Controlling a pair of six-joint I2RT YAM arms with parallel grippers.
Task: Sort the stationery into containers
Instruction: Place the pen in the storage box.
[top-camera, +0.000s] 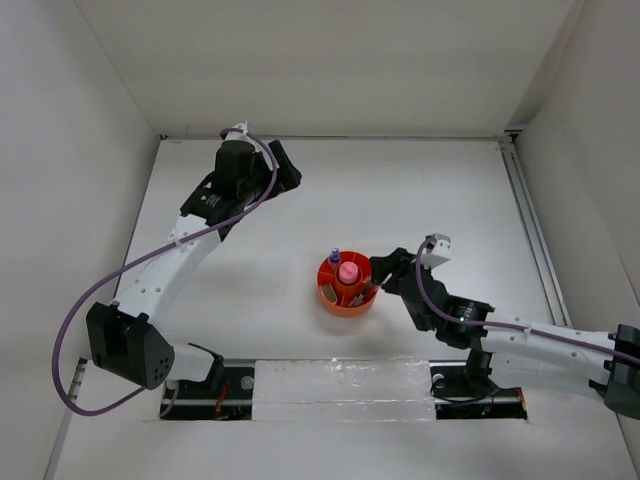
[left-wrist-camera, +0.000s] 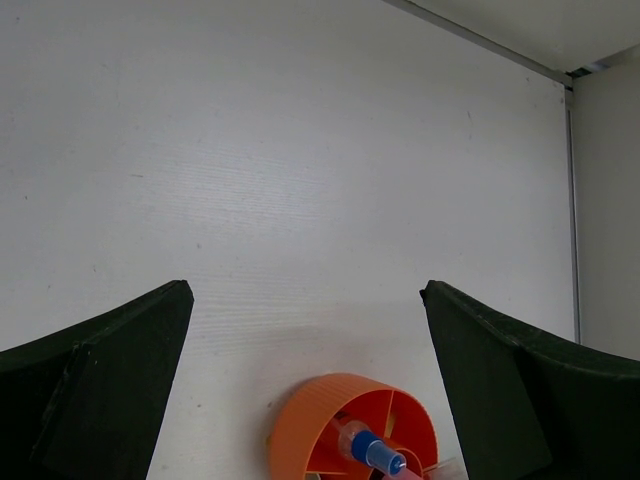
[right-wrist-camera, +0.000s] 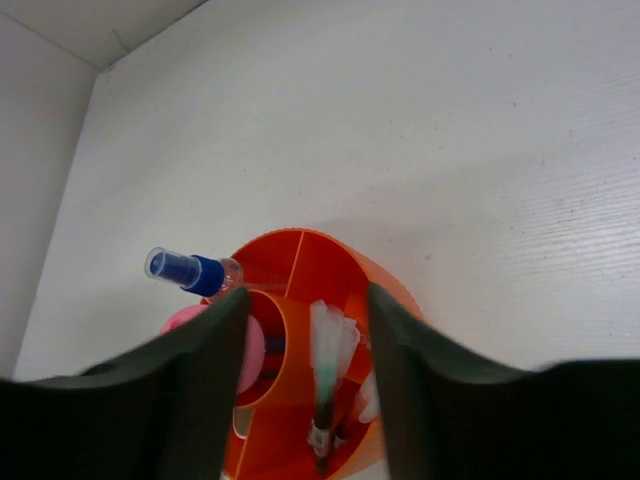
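The round orange organiser tray stands mid-table. A pink tube stands in its central cup, and a clear bottle with a blue cap leans in a far compartment. My right gripper is open at the tray's right rim. In the right wrist view its jaws straddle a compartment of the tray that holds pens; neither finger touches them. The bottle and the tube show on the left. My left gripper is open and empty, far back left. An eraser-like block is visible in the tray's front left compartment.
White walls enclose the table on the left, back and right. A metal rail runs along the right edge. The left wrist view looks down at bare table with the tray and the bottle at its bottom edge.
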